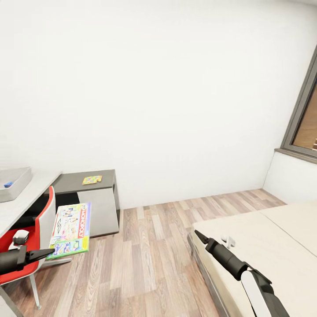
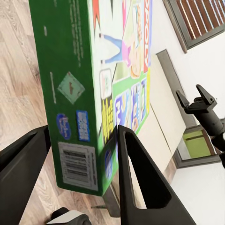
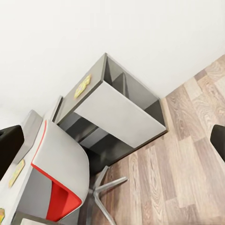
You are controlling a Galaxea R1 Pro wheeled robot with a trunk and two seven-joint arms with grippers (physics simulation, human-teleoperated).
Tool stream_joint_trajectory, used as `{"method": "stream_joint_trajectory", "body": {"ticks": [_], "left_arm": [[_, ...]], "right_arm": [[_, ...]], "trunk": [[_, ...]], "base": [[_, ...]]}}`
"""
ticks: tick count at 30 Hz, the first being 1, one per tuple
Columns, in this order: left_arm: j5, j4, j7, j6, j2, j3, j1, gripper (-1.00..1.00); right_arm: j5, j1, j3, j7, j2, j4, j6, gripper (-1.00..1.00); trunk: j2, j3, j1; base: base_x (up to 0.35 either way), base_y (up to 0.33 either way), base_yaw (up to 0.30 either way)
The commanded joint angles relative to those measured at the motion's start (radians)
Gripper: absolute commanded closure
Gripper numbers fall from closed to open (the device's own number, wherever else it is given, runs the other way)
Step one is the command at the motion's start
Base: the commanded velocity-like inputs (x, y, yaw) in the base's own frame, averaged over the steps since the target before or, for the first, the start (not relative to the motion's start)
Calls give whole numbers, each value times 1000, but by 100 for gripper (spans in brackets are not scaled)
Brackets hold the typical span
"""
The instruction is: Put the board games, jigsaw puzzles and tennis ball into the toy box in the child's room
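Observation:
My left gripper (image 1: 46, 253) is shut on the lower edge of a white-green-yellow board game (image 1: 71, 229), which it holds above the floor beside the chair. In the left wrist view, the game's green side (image 2: 75, 93) sits clamped between both fingers (image 2: 140, 178). One jigsaw puzzle (image 1: 92, 179) lies on the table's dark grey top (image 1: 75, 182) and also appears in the right wrist view (image 3: 83, 87). The grey toy box (image 1: 15, 181) stands on the pale top with something blue inside. My right gripper (image 1: 198, 236) is open and empty over the bed's corner (image 1: 264, 237). The tennis ball is out of view.
A red and white swivel chair (image 1: 42, 229) stands between me and the table, with its metal legs (image 3: 105, 187) spreading over the wood-plank floor (image 1: 149, 246). A window (image 1: 306, 119) is at the right. The white wall runs behind the table.

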Motion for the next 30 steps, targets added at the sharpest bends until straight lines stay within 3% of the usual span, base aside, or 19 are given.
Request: {"method": "stream_joint_trajectory", "body": {"ticks": [1, 11, 17, 30], "left_arm": [[-3, 1, -5, 10, 0, 1, 0, 100], [3, 7, -5, 12, 0, 5, 0, 100], [2, 8, -5, 10, 0, 6, 0, 100], [1, 9, -5, 10, 0, 4, 0, 100]], "right_arm": [[-8, 0, -2, 2, 0, 1, 9, -100], [-12, 0, -2, 2, 0, 2, -7, -100], [-14, 0, 1, 10, 0, 1, -53, -100], [-13, 0, 1, 11, 0, -1, -58, -100]], "trunk": [[-1, 0, 0], [-1, 0, 0], [-1, 0, 0], [-1, 0, 0]], "base": [[0, 0, 38], [44, 0, 8], [287, 1, 0], [282, 147, 0]]}}
